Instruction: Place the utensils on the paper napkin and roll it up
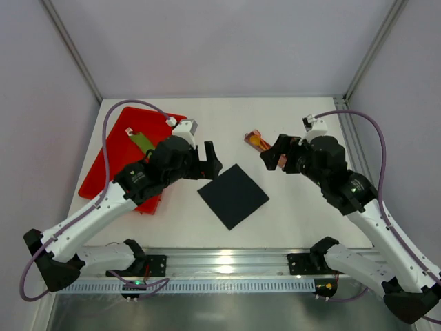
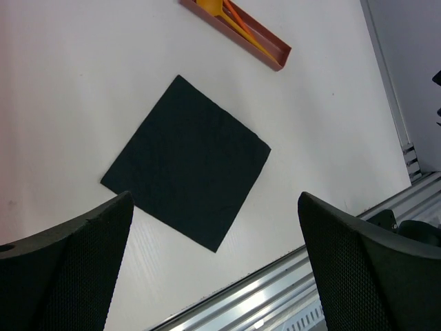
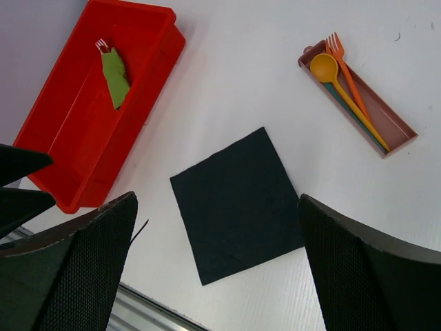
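Observation:
The black paper napkin (image 1: 233,196) lies flat and bare on the white table; it also shows in the left wrist view (image 2: 186,160) and the right wrist view (image 3: 238,202). The utensils (image 3: 350,93), an orange fork, a yellow spoon and another piece, lie in a narrow brown tray (image 3: 393,131) at the back right, partly hidden by my right arm in the top view (image 1: 256,141). My left gripper (image 1: 209,161) is open and empty, above the table left of the napkin. My right gripper (image 1: 273,158) is open and empty, near the brown tray.
A red tray (image 1: 103,169) sits at the left, holding a rolled-up green napkin (image 3: 115,74) with a fork's tines sticking out of it. The metal rail (image 1: 227,262) runs along the table's near edge.

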Motion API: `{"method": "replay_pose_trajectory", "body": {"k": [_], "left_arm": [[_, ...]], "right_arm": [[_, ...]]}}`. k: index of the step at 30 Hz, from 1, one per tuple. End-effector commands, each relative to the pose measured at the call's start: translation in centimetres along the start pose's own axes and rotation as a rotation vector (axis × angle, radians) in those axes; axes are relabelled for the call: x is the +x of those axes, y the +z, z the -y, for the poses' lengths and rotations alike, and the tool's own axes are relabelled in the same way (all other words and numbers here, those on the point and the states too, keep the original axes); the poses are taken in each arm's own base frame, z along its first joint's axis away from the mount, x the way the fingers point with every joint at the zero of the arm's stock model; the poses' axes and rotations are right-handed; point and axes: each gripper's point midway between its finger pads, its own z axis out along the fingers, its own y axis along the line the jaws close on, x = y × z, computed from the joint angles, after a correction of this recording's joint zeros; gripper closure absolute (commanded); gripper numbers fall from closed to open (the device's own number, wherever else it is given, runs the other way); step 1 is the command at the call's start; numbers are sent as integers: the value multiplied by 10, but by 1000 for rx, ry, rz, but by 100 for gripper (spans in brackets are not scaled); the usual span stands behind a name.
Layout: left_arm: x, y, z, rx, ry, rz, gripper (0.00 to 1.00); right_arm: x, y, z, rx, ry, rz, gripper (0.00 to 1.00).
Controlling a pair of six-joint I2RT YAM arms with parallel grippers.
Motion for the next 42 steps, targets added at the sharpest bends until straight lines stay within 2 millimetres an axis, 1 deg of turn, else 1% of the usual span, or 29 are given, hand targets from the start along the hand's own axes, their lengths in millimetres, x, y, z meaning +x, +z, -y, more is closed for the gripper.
{"method": "replay_pose_trajectory", "body": {"k": [1, 3, 4, 6, 9, 10, 11, 12, 13, 14, 15, 16, 17, 18, 19, 20, 21, 22, 23, 24, 25, 27, 28, 30, 31, 34, 35, 39, 42], "left_arm": [[-15, -7, 13, 68, -16, 57, 0], [-14, -6, 11, 59, -12, 52, 0], [-19, -7, 10, 43, -10, 67, 0], [-21, -9, 4, 9, -1, 69, 0], [-24, -12, 8, 27, 40, 59, 0], [-22, -12, 9, 36, 48, 54, 0], [-20, -11, 9, 37, 53, 47, 0], [-19, -9, 8, 37, 56, 44, 0], [-16, -6, 9, 36, 58, 34, 1], [-14, -4, 10, 43, 61, 26, 0], [-10, -1, 8, 37, 59, 16, 0], [-9, 2, 7, 28, 45, 12, 1], [-6, 6, 6, 21, 35, 7, 0], [0, 12, 0, 9, 23, -10, 0], [2, 15, -2, 7, -4, -13, 0], [2, 19, -3, 10, -22, -8, 0], [8, 23, -6, 13, -40, -25, 1], [7, 26, -12, 1, -65, -27, 0], [10, 29, -14, -5, -85, -41, 0], [12, 30, -13, 5, -89, -52, 1], [12, 30, -14, 0, -88, -54, 0], [15, 29, -16, -3, -85, -59, 1], [15, 30, -18, -7, -83, -58, 0], [14, 26, -22, -27, -88, -51, 0], [12, 25, -24, -34, -91, -42, 0], [9, 20, -24, -28, -103, -27, 0], [8, 20, -23, -23, -104, -25, 0], [7, 14, -25, -25, -106, -14, 0], [6, 11, -28, -36, -107, -1, 0]], "right_arm": [[-26, -4, -16, -53, -11, 65, 2], [-28, -3, -13, -37, -34, 69, 2], [-30, -1, -13, -31, -51, 70, 2], [-32, 4, -7, -4, -114, 76, 2], [-48, 21, 2, 58, -184, 127, 2], [-61, 25, 2, 62, -237, 158, 2], [-64, 40, 14, 108, -263, 142, 2], [-70, 48, 20, 121, -279, 138, 2], [-84, 53, 20, 112, -312, 153, 2], [-87, 74, 46, 143, -297, 105, 1], [-85, 85, 45, 83, -285, 65, 8], [-102, 88, 50, 89, -277, 70, 15], [-93, 112, 68, 114, -272, 13, 21], [-98, 119, 83, 150, -283, 11, 30], [-102, 130, 92, 177, -321, 6, 34], [-99, 140, 99, 196, -339, -17, 37], [-84, 161, 113, 213, -358, -78, 47], [-85, 168, 116, 221, -370, -88, 53], [-82, 176, 121, 223, -401, -105, 56], [-67, 193, 131, 225, -410, -151, 59], [-66, 201, 134, 224, -432, -151, 62], [-54, 217, 146, 230, -471, -194, 67], [-45, 229, 154, 236, -477, -223, 69], [-36, 239, 161, 231, -495, -255, 69], [-28, 248, 165, 225, -497, -280, 69], [-13, 259, 163, 165, -500, -322, 69], [-3, 265, 163, 144, -492, -345, 69], [17, 271, 166, 117, -475, -384, 70], [31, 271, 165, 100, -471, -414, 72]]}}
